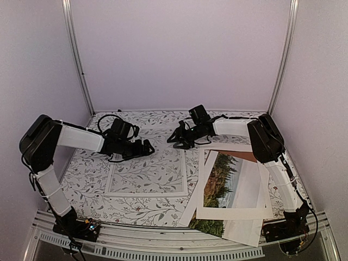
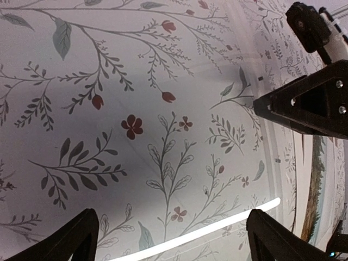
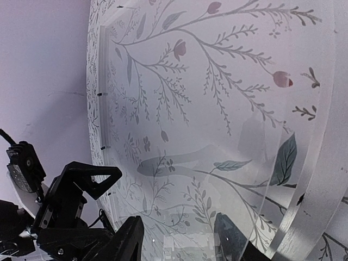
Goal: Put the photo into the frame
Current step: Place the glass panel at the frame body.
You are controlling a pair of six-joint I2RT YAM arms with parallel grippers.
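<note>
The frame [image 1: 145, 192] lies flat on the bench [image 1: 92, 168] between the two arms, we judge so that both can reach its far edge. The left fingers [image 2: 70, 242] stand wide above the pane and hold nothing. The right fingers [image 3: 128, 242] sit half apart at the frame's far right corner; we cannot tell whether they pinch its edge. The photo [image 1: 228, 182] rests outside the frame, just to its right, stacked loosely with a brown board [image 1: 246, 156]. We count one frame, one photo, one board, two arms.
</note>
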